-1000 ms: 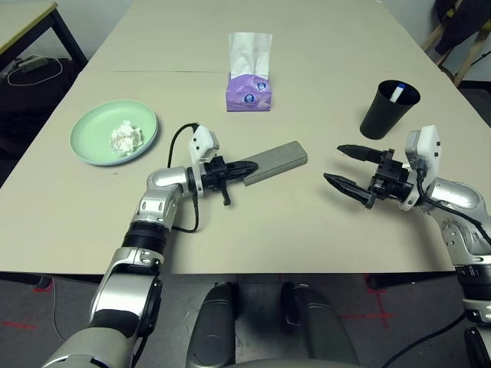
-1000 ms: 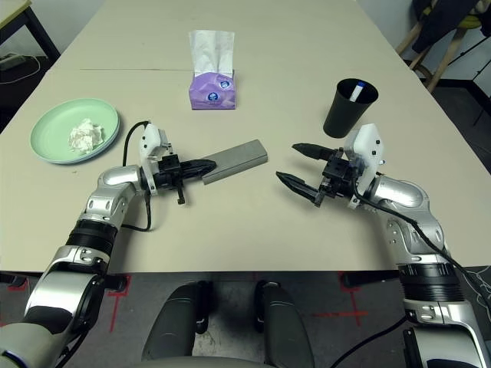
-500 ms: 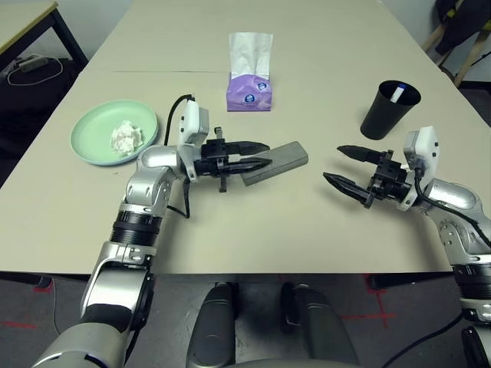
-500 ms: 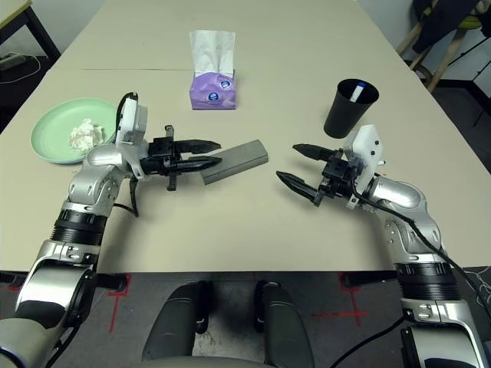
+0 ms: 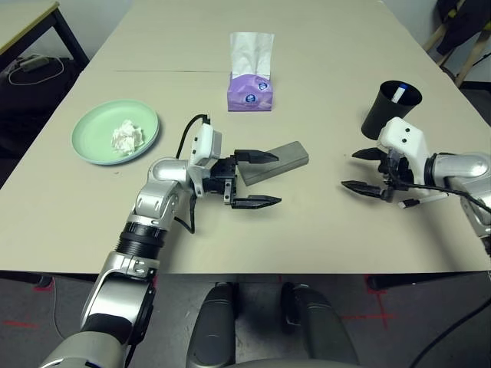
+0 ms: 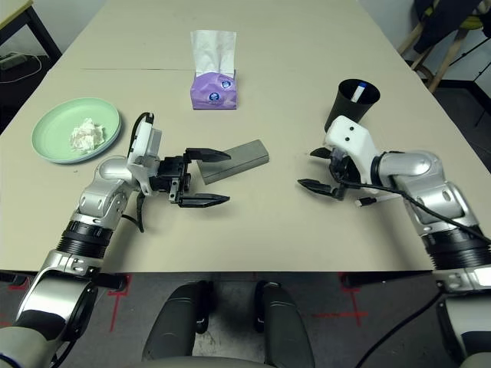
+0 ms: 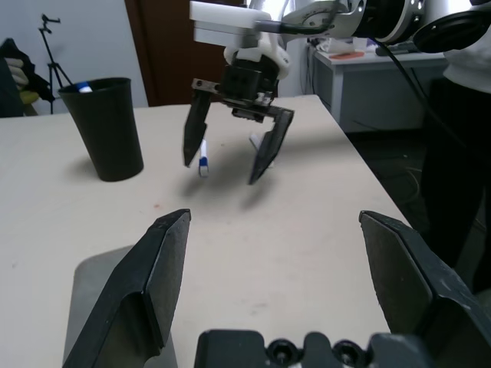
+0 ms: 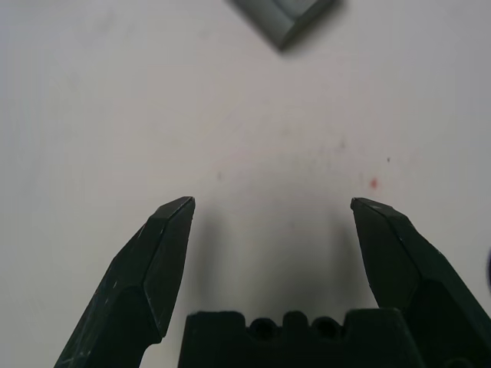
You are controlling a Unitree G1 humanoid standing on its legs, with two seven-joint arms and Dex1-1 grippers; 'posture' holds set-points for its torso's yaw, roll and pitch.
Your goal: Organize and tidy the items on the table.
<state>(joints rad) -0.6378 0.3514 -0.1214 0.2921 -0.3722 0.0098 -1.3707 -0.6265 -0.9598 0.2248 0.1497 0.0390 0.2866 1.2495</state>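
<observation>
Left eye view: a pale table (image 5: 253, 245) is shown, with the grey glasses case (image 5: 284, 161) laid midway between its side edges, nearer the near edge. The left gripper (image 5: 279, 179) is spread wide and empty, one finger overlapping the case; the right gripper (image 5: 349, 169) is also parted, with nothing held. A white pen (image 5: 430, 198) is seen beside it, towards the right edge. The black cup (image 5: 383, 113), a pen inside, is set by the right edge; the green plate (image 5: 96, 134), bearing crumpled tissue (image 5: 126, 138), by the left edge.

The case might be nudged askew if the left finger were lowered and swung sideways. The cup could be tipped by the nearby right wrist, or the loose pen rolled. Blue emblems are printed on the purple tissue box (image 5: 249, 93); their lettering cannot be read.
</observation>
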